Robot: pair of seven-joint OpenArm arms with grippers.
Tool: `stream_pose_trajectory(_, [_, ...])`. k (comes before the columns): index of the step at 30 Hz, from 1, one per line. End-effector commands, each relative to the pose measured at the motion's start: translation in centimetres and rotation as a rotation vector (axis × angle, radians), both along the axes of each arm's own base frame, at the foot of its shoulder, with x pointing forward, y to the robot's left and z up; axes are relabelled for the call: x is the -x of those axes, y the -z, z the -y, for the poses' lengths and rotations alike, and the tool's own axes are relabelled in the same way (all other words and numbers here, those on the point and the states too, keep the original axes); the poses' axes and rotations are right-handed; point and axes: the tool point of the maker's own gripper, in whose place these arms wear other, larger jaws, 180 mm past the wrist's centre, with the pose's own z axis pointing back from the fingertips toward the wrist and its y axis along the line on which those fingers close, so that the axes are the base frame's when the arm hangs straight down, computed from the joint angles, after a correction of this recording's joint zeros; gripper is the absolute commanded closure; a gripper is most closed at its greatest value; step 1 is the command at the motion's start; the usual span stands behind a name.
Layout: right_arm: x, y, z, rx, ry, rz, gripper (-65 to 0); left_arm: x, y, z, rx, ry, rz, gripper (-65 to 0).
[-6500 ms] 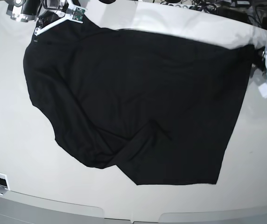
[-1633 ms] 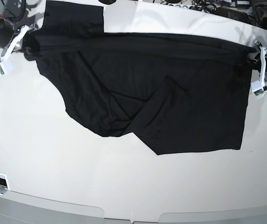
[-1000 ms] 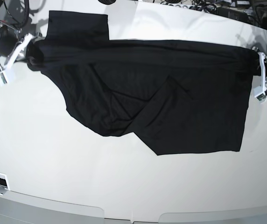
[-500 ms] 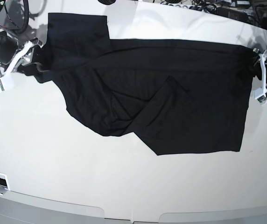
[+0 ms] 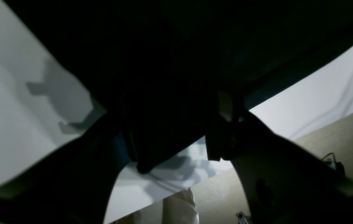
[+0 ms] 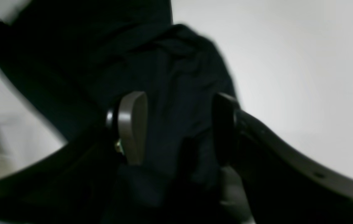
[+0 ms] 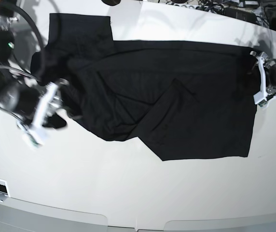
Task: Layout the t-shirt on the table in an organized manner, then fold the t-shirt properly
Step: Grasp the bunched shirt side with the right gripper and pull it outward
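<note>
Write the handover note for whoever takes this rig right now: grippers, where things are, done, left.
Left gripper: open, at the t-shirt's edge on the base view's right; dark cloth lies between its fingers in the wrist view, not clamped.
Right gripper: open, at the shirt's edge on the base view's left, nothing between its spread fingers.
T-shirt: lying on the table, top edge fairly straight, one sleeve flat at the far left corner.
Done: rough spread.
Left: a flap is doubled over mid-shirt and the lower left is bunched; flatten these, then fold.

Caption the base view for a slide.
Black t-shirt spread crumpled on the white table, both claws at its ends.
</note>
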Motion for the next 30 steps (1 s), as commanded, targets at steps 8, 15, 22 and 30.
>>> stream_pose_trajectory(8, [-5.9,0.6,-2.6,0.125,-0.017,0.098,-34.9,-1.0,-0.8,-0.5,-0.013,0.001,0.032,-30.1])
stream_pose_trajectory(15, [-10.9,5.5,-1.3,0.066,0.084,-0.084,-35.0,-0.8,-0.1,0.5,0.001,0.003,0.03,-30.1])
stream_pose_trajectory(22, [-13.2,8.7,-2.1,-0.022,0.138,-0.216,-35.0,-0.8,-0.1,0.6,0.004,0.004,0.031,-30.1])
stream_pose_trajectory(30, [-13.1,11.7,-3.0,0.047,0.216,-0.204,-35.0,-0.8,-0.1,0.6,0.004,0.003,0.03,-30.1])
